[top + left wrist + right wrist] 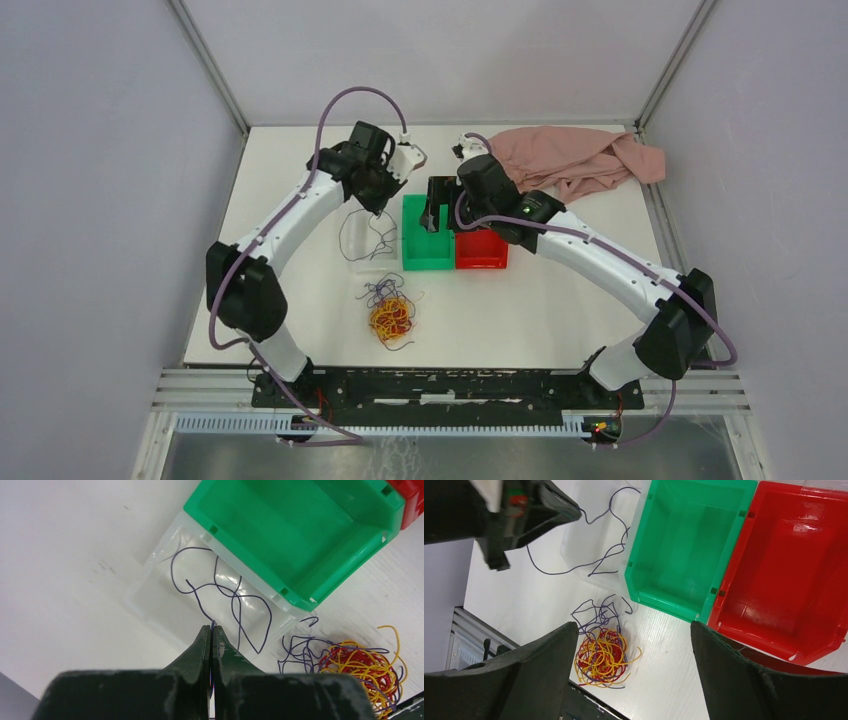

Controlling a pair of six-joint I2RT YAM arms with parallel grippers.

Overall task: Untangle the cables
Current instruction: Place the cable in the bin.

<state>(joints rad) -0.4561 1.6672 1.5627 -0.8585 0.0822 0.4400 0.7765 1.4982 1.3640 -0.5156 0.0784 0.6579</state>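
- The left gripper (211, 630) has its jaws pressed together on one end of a purple strand (235, 600).
- From the jaws this strand hangs down into a clear bin (150, 587), where the rest of it lies in loose curves. It has no straight axis. Only the short held part runs up toward the fingers.
- The clear bin stands against the green bin (300, 540), and the red bin (794, 570) is on the far side of that one. Both coloured bins look empty.
- The right gripper (634, 627) has its jaws wide apart and holds nothing, above the green bin.
- The tangle (604, 657) lies on the table (674, 680) near the bins, a roundish clump of red, yellow and purple, with some purple loops sticking out toward the bins.
- I judge the task is at an early stage: one strand is free, and most of the strands are not yet separated.
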